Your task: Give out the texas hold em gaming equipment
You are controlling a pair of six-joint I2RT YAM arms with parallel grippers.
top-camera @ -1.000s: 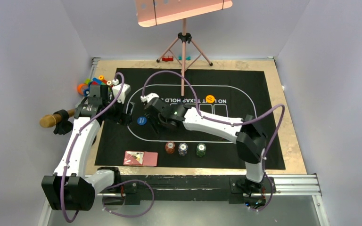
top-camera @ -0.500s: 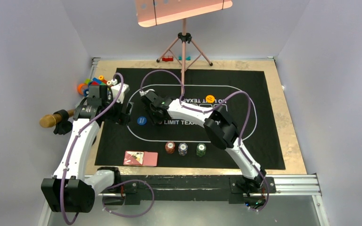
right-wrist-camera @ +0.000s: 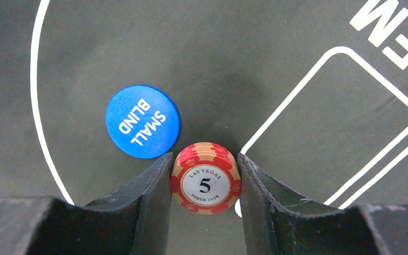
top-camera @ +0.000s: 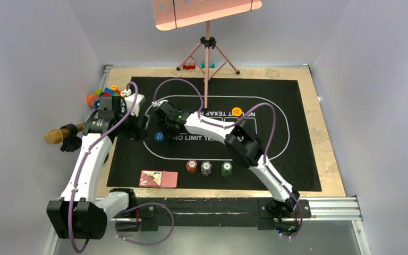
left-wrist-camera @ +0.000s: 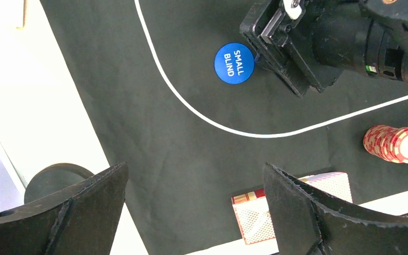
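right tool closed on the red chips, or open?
Shut: the right tool clamps the red chip stack, both fingers pressed against its sides, beside the blue SMALL BLIND button.

White-shelled left arm and right arm, black joints, looping purple cables, matte black wedge-shaped claw fingers

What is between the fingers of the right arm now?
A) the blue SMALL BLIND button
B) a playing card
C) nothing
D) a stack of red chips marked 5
D: the right fingers press both sides of the red chip stack, while the blue SMALL BLIND button lies beside it, outside the fingers.
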